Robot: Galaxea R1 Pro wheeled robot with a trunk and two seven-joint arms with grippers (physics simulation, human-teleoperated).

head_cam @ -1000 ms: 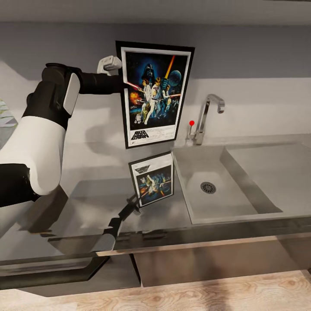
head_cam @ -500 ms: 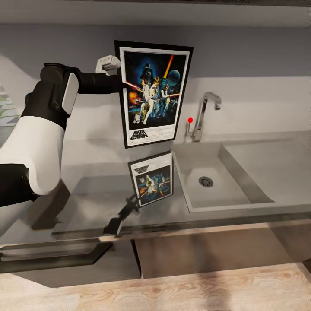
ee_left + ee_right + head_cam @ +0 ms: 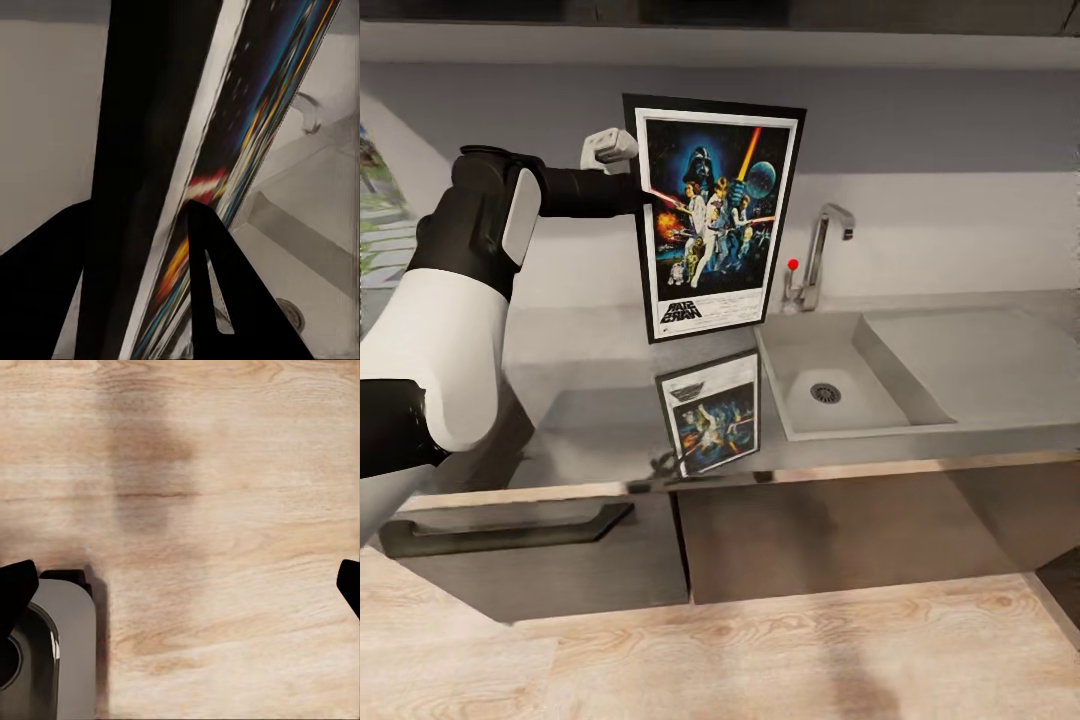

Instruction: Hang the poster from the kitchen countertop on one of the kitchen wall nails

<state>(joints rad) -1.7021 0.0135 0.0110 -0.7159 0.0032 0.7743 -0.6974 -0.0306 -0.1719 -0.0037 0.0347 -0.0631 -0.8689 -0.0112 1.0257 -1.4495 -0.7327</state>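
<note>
The Star Wars poster hangs upright in the air above the kitchen countertop, facing me, its lower edge just over the grey slab. My left gripper is shut on the poster's left edge above mid height. In the left wrist view the poster runs edge-on between the two dark fingers of the left gripper. A fainter upside-down mirror image of it lies on the glossy slab below. My right gripper is open wide over wooden floor, with nothing between its fingers.
The sunken sink and chrome tap with a red knob lie right of the poster. Grey cabinet fronts with a dark handle stand under the counter. Wooden floor spreads in front. A shelf edge runs overhead.
The whole view has pulled back from the counter: more floor and cabinet front show, and the sink and tap look smaller. The poster stays held in the left gripper.
</note>
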